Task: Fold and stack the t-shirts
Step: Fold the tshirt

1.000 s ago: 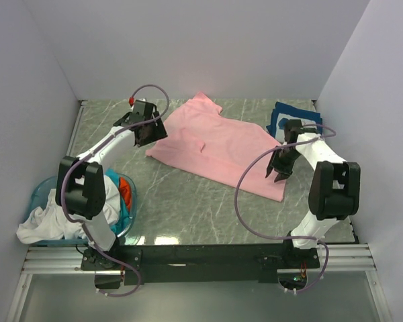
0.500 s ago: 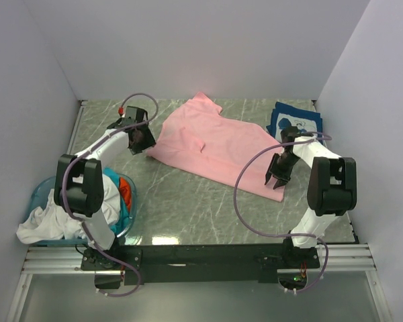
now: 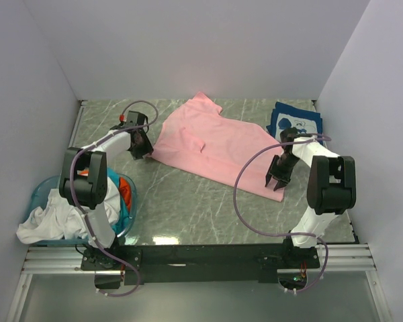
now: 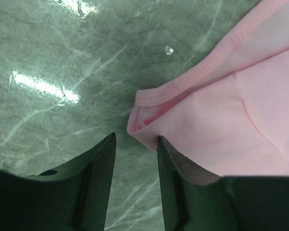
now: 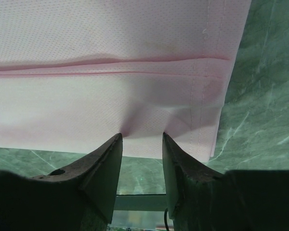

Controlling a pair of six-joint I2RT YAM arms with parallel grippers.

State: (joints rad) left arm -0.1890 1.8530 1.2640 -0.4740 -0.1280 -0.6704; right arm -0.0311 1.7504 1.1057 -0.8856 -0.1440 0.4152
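Note:
A light pink t-shirt point(image 3: 211, 142) lies spread flat across the middle of the table. My left gripper point(image 3: 140, 150) is low at its left corner. In the left wrist view this gripper point(image 4: 136, 136) is open, with the folded pink corner point(image 4: 142, 118) just ahead of its tips and bare table between the fingers. My right gripper point(image 3: 275, 181) sits at the shirt's near right corner. Its jaws point(image 5: 142, 134) stand apart and the tips press into the hem point(image 5: 183, 103), with the cloth between them lying flat. A navy printed t-shirt point(image 3: 295, 121) lies folded at the back right.
A translucent blue basket point(image 3: 40, 198) at the near left holds white point(image 3: 43, 225), teal and orange point(image 3: 124, 188) t-shirts beside the left arm's base. White walls close off the back and both sides. Grey marble table point(image 3: 188, 201) shows in front of the pink shirt.
The left gripper slid off the shirt's left edge toward the near left corner, its jaws narrowing. The right gripper dropped toward the near hem, then stayed put.

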